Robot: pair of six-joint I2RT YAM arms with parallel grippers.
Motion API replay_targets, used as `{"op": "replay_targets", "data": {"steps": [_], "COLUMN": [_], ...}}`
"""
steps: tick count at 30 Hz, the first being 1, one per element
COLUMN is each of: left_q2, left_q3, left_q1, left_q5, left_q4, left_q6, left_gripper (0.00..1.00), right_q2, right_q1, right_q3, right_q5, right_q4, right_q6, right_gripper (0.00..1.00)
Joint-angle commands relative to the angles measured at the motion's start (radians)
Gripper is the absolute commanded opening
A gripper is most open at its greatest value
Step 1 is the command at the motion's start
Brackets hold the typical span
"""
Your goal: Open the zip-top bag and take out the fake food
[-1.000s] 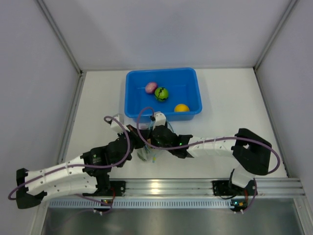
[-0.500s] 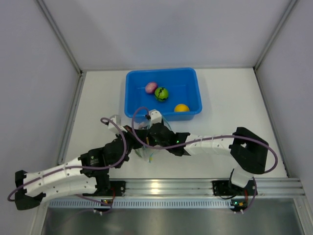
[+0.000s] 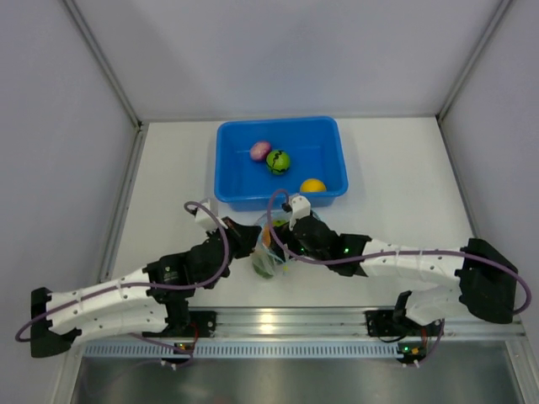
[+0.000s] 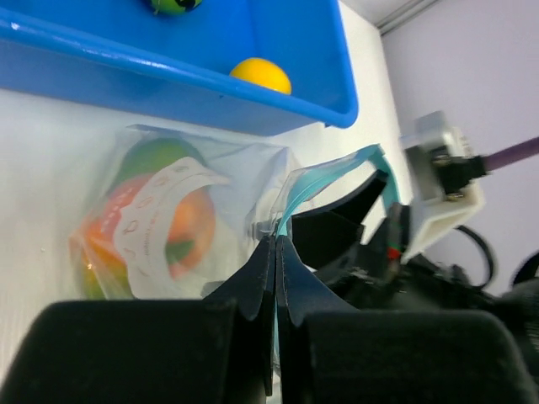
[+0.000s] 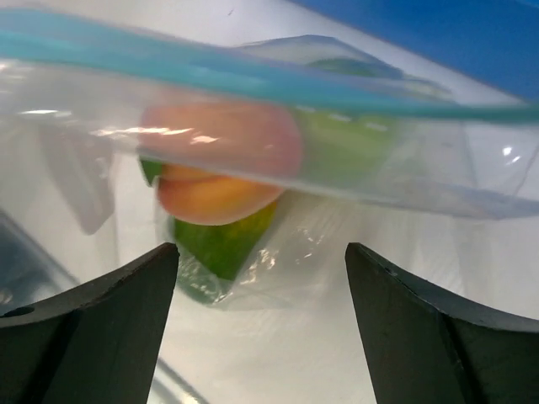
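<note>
The zip-top bag point(image 4: 168, 219) lies on the white table just in front of the blue tub, its teal zipper strip point(image 4: 328, 181) lifted. My left gripper point(image 4: 275, 244) is shut on the edge of that strip. Inside the bag I see fake food: a peach-orange fruit point(image 5: 219, 160), a dark green one point(image 5: 223, 244) and a lime green one point(image 5: 345, 139). My right gripper point(image 5: 261, 248) stands open just below the strip, nothing between its fingers. From above, the bag point(image 3: 267, 259) sits between the left gripper point(image 3: 251, 244) and the right gripper point(image 3: 282, 244).
The blue tub point(image 3: 324, 135) stands behind the bag and holds a pink fruit point(image 3: 261, 150), a dark green striped fruit point(image 3: 278, 160) and a yellow fruit point(image 3: 312, 185). A metal rail point(image 3: 278, 320) runs along the near edge. Grey walls close in both sides.
My right arm has stretched out low to the right, its gripper shifting from over the bag to the bag's right side. The left gripper has stayed in place, still pinching the strip.
</note>
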Motion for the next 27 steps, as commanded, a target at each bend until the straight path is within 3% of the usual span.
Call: {"op": "replay_targets", "data": {"steps": [1, 10, 17, 22, 27], "left_q2": [0.049, 0.144, 0.133, 0.123, 0.126], "left_q3": [0.029, 0.043, 0.037, 0.025, 0.029], "left_q1": [-0.001, -0.001, -0.001, -0.001, -0.001], "left_q5": [0.021, 0.102, 0.095, 0.079, 0.082], "left_q4": [0.055, 0.145, 0.145, 0.145, 0.143], "left_q6": [-0.005, -0.059, -0.056, -0.060, -0.046], "left_gripper": [0.00, 0.00, 0.00, 0.00, 0.00], "right_q2": [-0.073, -0.010, 0.094, 0.131, 0.168], "right_q1": [-0.023, -0.032, -0.032, -0.032, -0.032], "right_q3": [-0.029, 0.007, 0.106, 0.095, 0.132], "right_q5": [-0.107, -0.080, 0.021, -0.011, -0.026], "right_q4": [0.108, 0.254, 0.073, 0.096, 0.015], "right_q6": [0.044, 0.221, 0.216, 0.229, 0.226], "right_gripper": [0.81, 0.81, 0.85, 0.84, 0.85]}}
